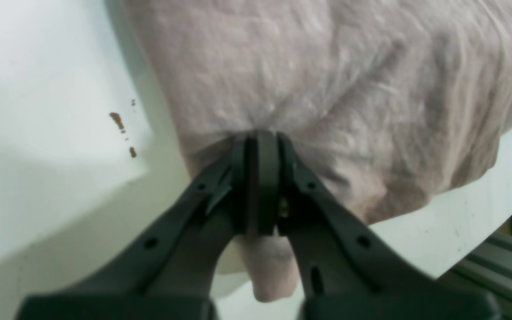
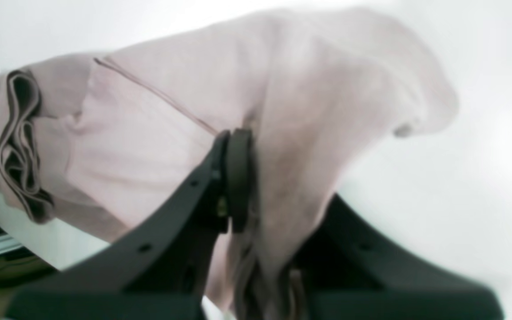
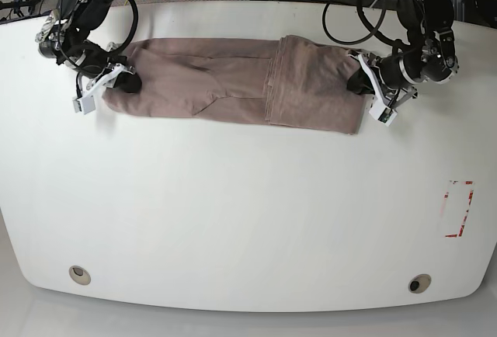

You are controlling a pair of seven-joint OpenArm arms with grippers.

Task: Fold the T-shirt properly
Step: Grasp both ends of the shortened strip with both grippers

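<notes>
Both grippers clamp T-shirt (image 3: 233, 81), white table (image 3: 248, 220)

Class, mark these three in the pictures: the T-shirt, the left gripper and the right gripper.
T-shirt (image 3: 233, 88), base view, middle of the cloth.
Left gripper (image 1: 261, 138), left wrist view, fingertips shut on cloth.
Right gripper (image 2: 236, 135), right wrist view, fingertips shut on cloth.

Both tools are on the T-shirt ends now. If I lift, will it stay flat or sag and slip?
Likely floppy: the T-shirt wrinkles and bunches where the left tool pinches it. The middle would probably sag between the left and right tool, since nothing stiffens the long band. The grip seems secure rather than slippery, with fabric gathered between both tools' closed jaws, though the folded layers may shift.
</notes>
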